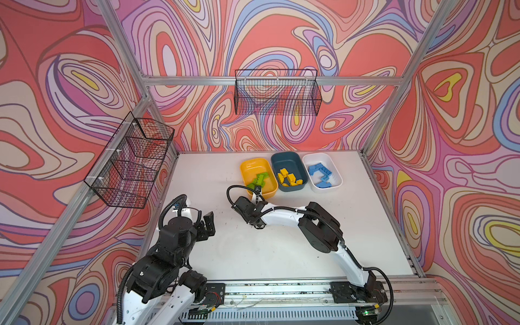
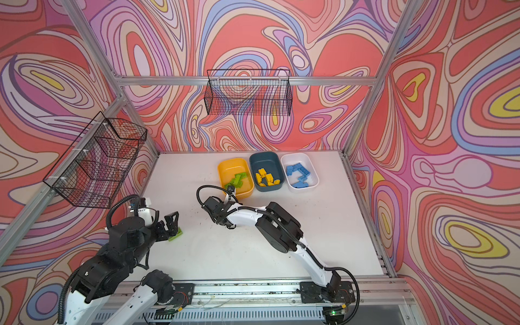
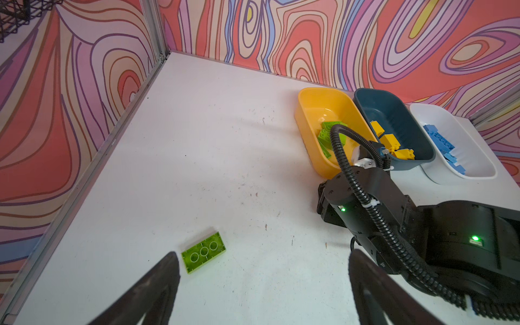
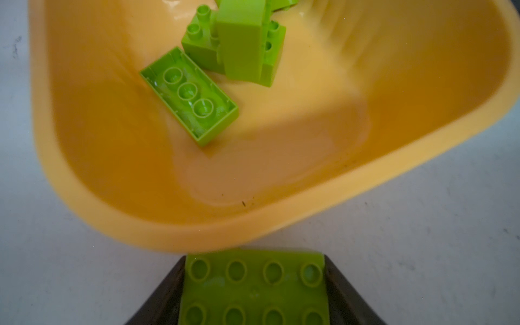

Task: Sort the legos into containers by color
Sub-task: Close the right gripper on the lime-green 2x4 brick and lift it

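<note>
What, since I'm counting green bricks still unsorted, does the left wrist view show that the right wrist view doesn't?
Only the left wrist view: a loose green brick lying underside-up on the table, plus the dark blue bin and white bin. Only the right wrist view: a studded green brick between the right end effector's fingers. Both: the yellow bin holding green bricks.

Swirl-patterned walls (image 1: 281, 33) enclose a white tabletop (image 1: 253, 253), wire baskets (image 1: 277, 92) hanging.
</note>
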Robot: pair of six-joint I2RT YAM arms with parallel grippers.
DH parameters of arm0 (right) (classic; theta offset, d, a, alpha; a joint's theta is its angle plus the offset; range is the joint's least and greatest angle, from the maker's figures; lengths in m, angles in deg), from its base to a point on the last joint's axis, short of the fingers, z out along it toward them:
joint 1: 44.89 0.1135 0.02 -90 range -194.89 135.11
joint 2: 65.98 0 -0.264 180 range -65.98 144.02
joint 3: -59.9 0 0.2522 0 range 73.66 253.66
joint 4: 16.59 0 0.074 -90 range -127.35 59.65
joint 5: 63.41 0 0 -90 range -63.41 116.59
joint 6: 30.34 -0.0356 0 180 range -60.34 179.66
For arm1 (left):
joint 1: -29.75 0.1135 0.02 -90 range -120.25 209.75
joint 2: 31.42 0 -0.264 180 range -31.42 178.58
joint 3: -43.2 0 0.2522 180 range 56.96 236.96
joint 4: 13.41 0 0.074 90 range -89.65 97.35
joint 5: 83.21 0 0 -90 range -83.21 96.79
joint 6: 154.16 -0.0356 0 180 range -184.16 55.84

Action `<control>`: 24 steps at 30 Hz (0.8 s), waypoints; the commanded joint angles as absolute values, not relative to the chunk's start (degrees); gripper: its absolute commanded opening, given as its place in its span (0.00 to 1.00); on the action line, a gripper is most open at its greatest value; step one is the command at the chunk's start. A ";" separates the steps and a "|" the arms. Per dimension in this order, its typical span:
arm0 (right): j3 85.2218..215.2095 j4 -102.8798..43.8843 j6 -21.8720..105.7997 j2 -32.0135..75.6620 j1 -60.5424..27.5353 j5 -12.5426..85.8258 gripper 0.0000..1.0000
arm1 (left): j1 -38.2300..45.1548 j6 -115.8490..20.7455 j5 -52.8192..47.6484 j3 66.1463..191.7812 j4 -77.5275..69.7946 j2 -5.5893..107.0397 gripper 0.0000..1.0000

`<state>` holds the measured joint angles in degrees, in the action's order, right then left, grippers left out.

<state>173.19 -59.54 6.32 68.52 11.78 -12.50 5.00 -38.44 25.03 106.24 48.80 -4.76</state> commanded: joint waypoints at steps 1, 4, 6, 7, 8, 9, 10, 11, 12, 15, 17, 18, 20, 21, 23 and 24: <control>171.73 -60.16 8.35 68.56 11.87 -11.85 0.59 | 5.03 -38.35 25.33 105.66 48.67 -4.36 0.93; 168.23 -56.70 11.18 65.43 11.94 -10.20 0.57 | 4.95 -37.88 25.55 105.66 48.95 -4.06 0.93; 166.04 -55.14 13.01 62.91 11.91 -8.72 0.57 | 4.99 -37.21 25.68 105.68 49.13 -3.96 0.93; 164.84 -54.25 14.08 61.69 11.96 -7.91 0.56 | 4.94 -36.88 25.64 105.67 49.26 -3.89 0.93; 163.29 -52.81 15.39 60.01 12.02 -7.00 0.53 | 4.96 -36.47 25.75 105.73 49.43 -3.69 0.93; 161.63 -51.23 16.63 58.29 11.98 -5.92 0.51 | 5.03 -36.07 25.82 105.75 49.63 -3.49 0.93; 160.13 -49.95 17.85 56.40 11.98 -4.97 0.51 | 5.00 -35.88 25.97 105.83 49.81 -3.30 0.93; 158.33 -48.58 19.11 54.41 11.98 -3.98 0.51 | 4.93 -35.66 26.15 106.09 50.08 -2.99 0.93; 156.70 -47.30 20.26 52.47 11.98 -2.57 0.51 | 5.01 -35.18 26.52 106.36 50.63 -2.62 0.93; 153.92 -46.84 22.29 47.34 11.90 0.22 0.52 | 4.96 -32.39 26.84 106.40 51.66 -1.84 0.93; 152.99 -47.35 23.73 44.42 11.90 1.49 0.52 | 5.04 -29.99 26.31 105.64 51.73 -1.84 0.93; 152.51 -47.35 24.57 42.87 11.97 2.32 0.52 | 4.98 -28.68 26.14 105.01 51.54 -1.95 0.93; 151.82 -46.73 26.84 39.86 11.96 4.26 0.52 | 4.94 -26.53 25.95 103.78 51.18 -2.02 0.93; 151.69 -46.42 28.39 38.52 11.96 5.29 0.52 | 4.99 -25.39 25.74 102.91 51.00 -2.06 0.92; 151.89 -45.64 31.71 36.07 11.91 7.17 0.53 | 4.90 -23.85 25.20 101.53 50.45 -1.81 0.93; 152.01 -45.19 33.12 35.29 11.93 7.68 0.53 | 4.96 -23.07 24.45 100.82 50.14 -1.47 0.93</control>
